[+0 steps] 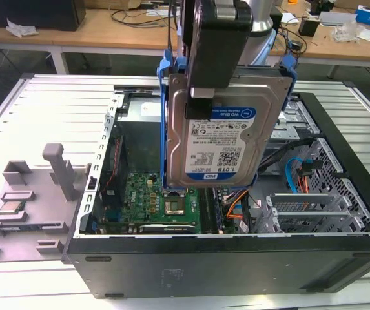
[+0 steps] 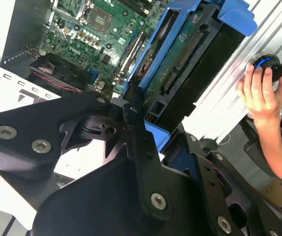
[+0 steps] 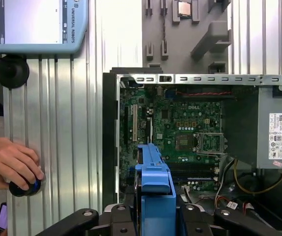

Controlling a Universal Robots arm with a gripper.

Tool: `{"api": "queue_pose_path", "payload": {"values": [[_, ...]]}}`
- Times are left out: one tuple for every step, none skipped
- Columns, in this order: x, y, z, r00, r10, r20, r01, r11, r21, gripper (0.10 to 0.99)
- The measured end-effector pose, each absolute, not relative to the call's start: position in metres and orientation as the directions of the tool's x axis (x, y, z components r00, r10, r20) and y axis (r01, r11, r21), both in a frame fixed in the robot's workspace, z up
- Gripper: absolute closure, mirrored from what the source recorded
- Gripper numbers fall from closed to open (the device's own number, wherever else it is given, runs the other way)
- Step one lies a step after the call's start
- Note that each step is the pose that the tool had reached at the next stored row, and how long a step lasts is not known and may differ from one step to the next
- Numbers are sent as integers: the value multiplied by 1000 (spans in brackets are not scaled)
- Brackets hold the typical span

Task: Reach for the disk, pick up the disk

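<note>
The disk (image 1: 226,139) hangs upright above the open computer case (image 1: 223,258), its silver face and white-and-blue label turned to the exterior view. A blue bracket (image 1: 166,123) frames its edges. My gripper (image 1: 201,97) comes down from above and is shut on the disk's upper part, with a black finger (image 1: 204,77) lying over the label side. In the second wrist view the disk (image 2: 180,54) appears edge-on, its green board side showing, clamped between the black fingers (image 2: 137,130). The first wrist view has the bracket's blue edge (image 3: 154,182) rising from the gripper.
Below the disk lies the motherboard (image 1: 146,197) with its processor socket (image 3: 209,142). A grey fixture tray (image 1: 36,194) holding a small processor chip (image 1: 9,208) sits at the exterior view's left. A person's hand (image 3: 10,160) rests on a knob on the ribbed table. Orange and blue cables (image 1: 298,174) fill the case's right side.
</note>
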State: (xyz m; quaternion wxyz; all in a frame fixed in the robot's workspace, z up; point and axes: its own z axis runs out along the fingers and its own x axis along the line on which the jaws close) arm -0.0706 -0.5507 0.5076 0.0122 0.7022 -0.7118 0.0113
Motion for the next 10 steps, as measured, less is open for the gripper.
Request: {"api": "queue_pose_path", "payload": {"values": [[-71, -552, 508, -13, -999, 33, -1000, 14, 1, 722], [-71, -553, 508, -14, -999, 33, -1000, 14, 1, 722], [-71, -554, 508, -13, -999, 33, -1000, 14, 1, 722], [-71, -555, 508, -13, -999, 33, -1000, 13, 1, 722], [-71, -557, 508, -13, -999, 33, -1000, 14, 1, 722], [-71, -560, 508, -14, -999, 33, -1000, 14, 1, 722], [-71, -561, 508, -13, -999, 33, -1000, 13, 1, 722], [-71, -563, 508, -13, -999, 33, -1000, 13, 1, 722], [-71, -564, 508, -13, -999, 33, -1000, 14, 1, 722], [-71, -565, 507, -13, -999, 33, -1000, 14, 1, 722]]}}
